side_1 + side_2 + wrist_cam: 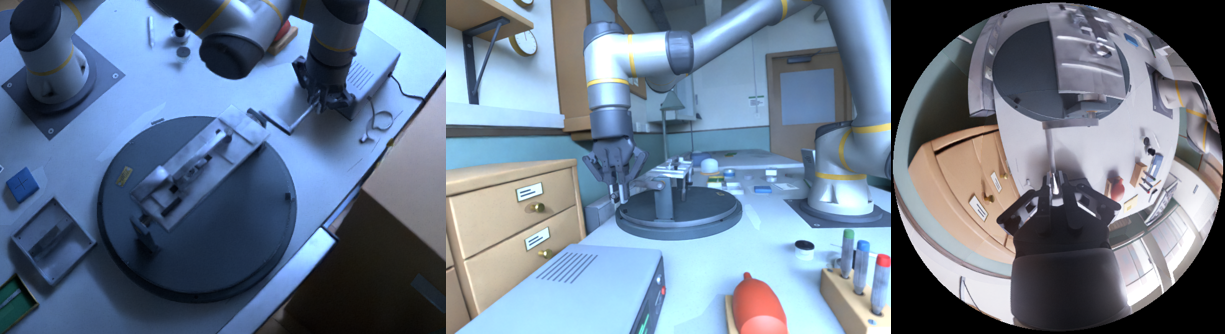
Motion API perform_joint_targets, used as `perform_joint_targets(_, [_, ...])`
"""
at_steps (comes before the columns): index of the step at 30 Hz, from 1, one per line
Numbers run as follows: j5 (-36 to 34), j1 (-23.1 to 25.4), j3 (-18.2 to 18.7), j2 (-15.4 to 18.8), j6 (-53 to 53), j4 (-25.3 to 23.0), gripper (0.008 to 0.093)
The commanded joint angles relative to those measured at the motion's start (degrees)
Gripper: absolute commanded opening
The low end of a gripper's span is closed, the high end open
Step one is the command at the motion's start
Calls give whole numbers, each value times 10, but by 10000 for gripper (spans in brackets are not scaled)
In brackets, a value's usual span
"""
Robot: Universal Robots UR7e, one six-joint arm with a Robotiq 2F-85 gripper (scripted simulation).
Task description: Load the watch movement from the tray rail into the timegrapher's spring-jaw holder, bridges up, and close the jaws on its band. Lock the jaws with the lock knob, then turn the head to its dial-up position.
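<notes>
On the round dark base in the middle of the bench stands the timegrapher's head, a long pale plate on a post, lying close to level. The watch movement sits in the spring-jaw holder at the plate's middle. A crank arm leaves the head's end nearest the bench edge, and a thin handle runs out from it. The tray with its rail sits at the bench's other side, its rail bare. My gripper points straight down beside the base and is closed on the end of the handle.
Behind the head, the arm's pedestal stands on a dark plate. A grey instrument box lies by the handle's side of the bench, with a drawer cabinet beyond the edge. A red blower and a screwdriver stand sit nearby.
</notes>
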Motion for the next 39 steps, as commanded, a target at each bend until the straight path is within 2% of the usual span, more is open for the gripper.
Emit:
perform_joint_targets(1, [0, 0, 0, 0, 0, -1, 80])
perform_joint_targets(39, [0, 0, 3, 4, 0, -9, 80])
